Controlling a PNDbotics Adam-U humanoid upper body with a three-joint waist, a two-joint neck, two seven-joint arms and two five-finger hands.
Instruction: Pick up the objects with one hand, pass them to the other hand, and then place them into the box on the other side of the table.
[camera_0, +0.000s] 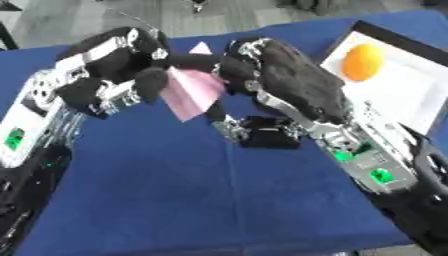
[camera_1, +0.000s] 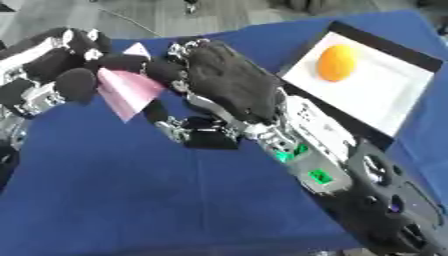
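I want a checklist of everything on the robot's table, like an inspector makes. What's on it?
Surface: blue cloth covering the table.
Job's things: pink sheet held up between both hands; orange ball lying in the white box at the right.
Clutter: nothing seen.
Robot hands: left robot hand curled round the pink sheet's left side; right robot hand over its right edge, whether it grips cannot be told.
Cables: a thin one on the floor beyond the table's far edge.
Surroundings: grey floor beyond the table's far edge.
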